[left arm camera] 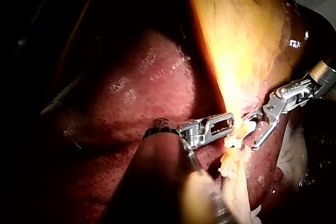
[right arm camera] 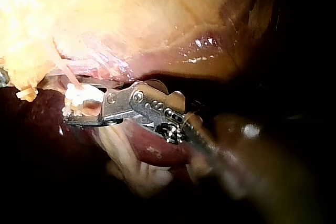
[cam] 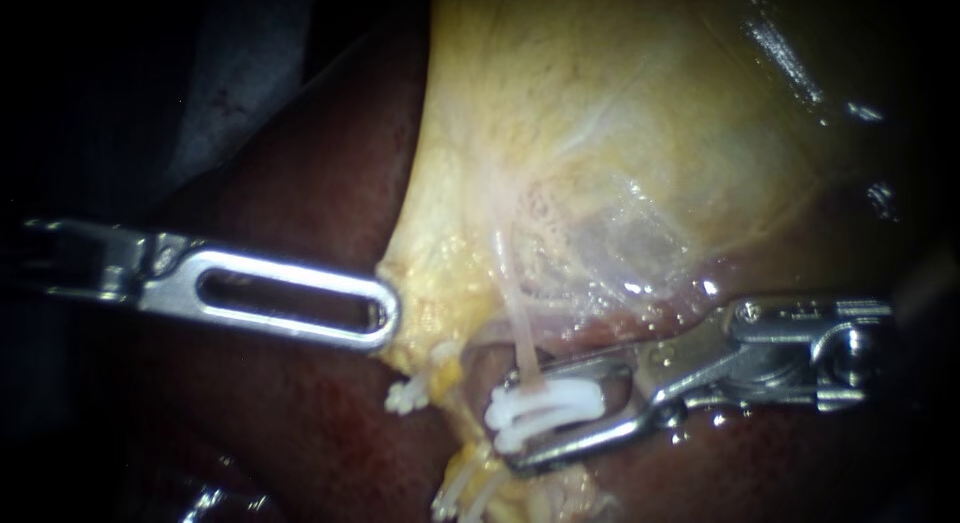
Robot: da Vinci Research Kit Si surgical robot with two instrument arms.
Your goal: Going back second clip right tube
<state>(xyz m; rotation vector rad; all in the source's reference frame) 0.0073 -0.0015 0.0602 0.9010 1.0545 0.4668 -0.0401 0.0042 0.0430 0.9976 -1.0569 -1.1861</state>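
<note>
The left instrument [cam: 380,318] has its end effector clamped on the edge of the gallbladder [cam: 620,133], tenting it over the liver [cam: 300,433]. Further right, the right tube [cam: 515,313] carries a white clip [cam: 550,403], which sits inside the spread-apart end effector of the right instrument [cam: 510,425]. The step in hand looks like backing off. The next move calls for drawing the instrument straight back rightward without snagging the clip or tube.

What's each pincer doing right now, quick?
Left instrument: pincer shut on the gallbladder edge.
Right instrument: pincer open, with the white clip lying between its halves, on the tube.
</note>
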